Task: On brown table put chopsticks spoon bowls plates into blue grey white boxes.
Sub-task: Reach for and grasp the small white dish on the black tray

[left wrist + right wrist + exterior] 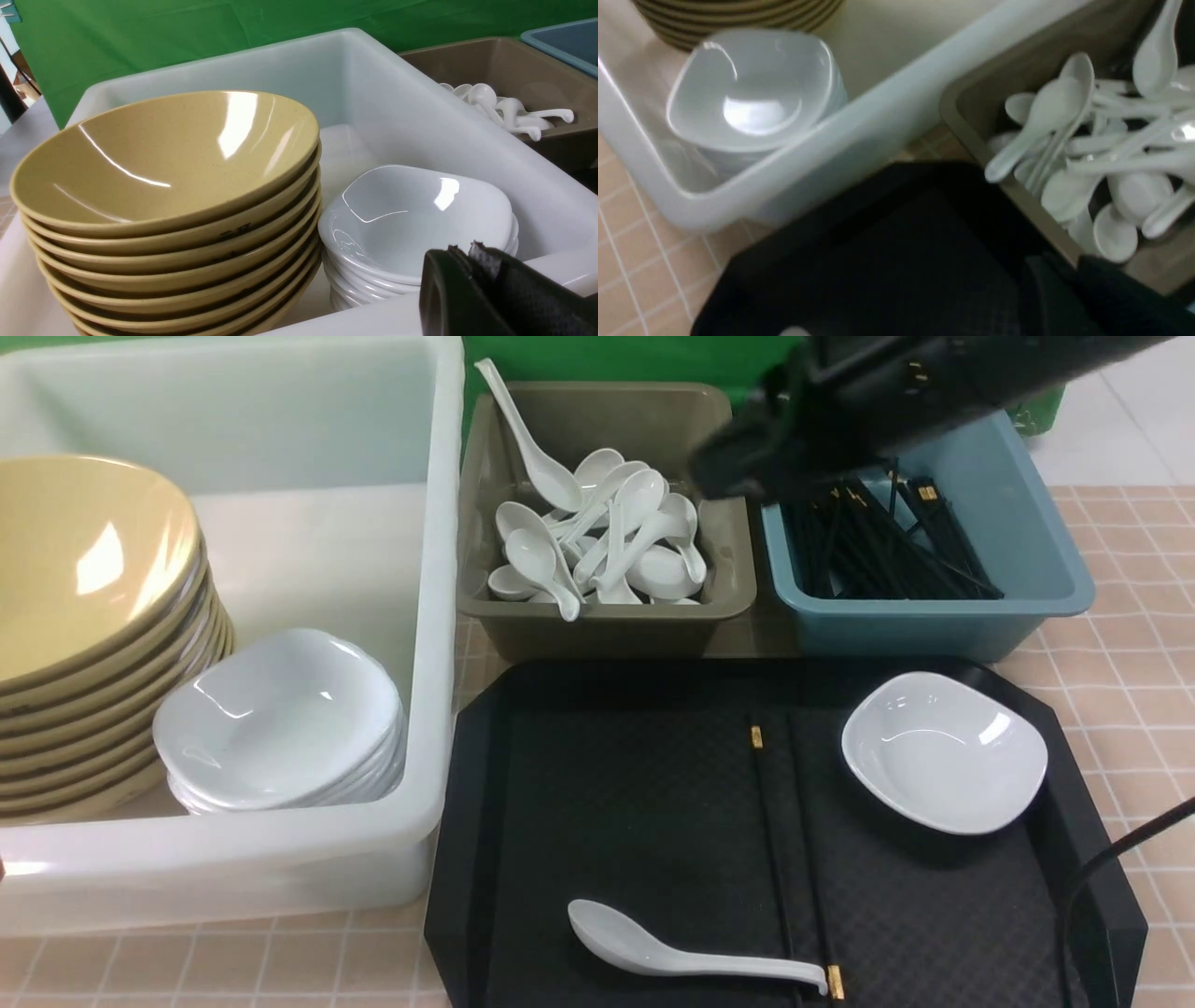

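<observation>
Nearest the camera, a glossy white ceramic soup spoon (653, 952) lies on the black textured plastic tray (579, 784), bowl to the left. The end of its handle touches the gold-capped near end of a pair of slim black chopsticks (784, 821), which lie flat, side by side, running away from the robot. To their right on the tray sits a shallow white squarish dish (943, 751), upright and well apart from the spoon.

The left gripper (462, 254) hangs just outside the near wall of the big white plastic box (439, 616), fingertips together with nothing between them. That box holds a stack of mustard-yellow bowls (84, 569) and, beside it, a stack of white dishes (280, 709).

Farther back stand a grey-brown box of white spoons (607, 625) and a blue box of black chopsticks (934, 625). The right gripper (738, 471) is raised above the gap between them. It is slightly open but blurred in both views, so I cannot tell whether it carries anything.

Three pieces are left to sort, and the next pick probably falls to the right arm. The spoon is best taken first (its handle rests against the chopsticks, so lifting them could drag it), pinched across the thin handle near the bowl. The chopsticks want one pinch across both near their middle, kept level. The dish should be held by its rim and lowered squarely onto the white stack.
</observation>
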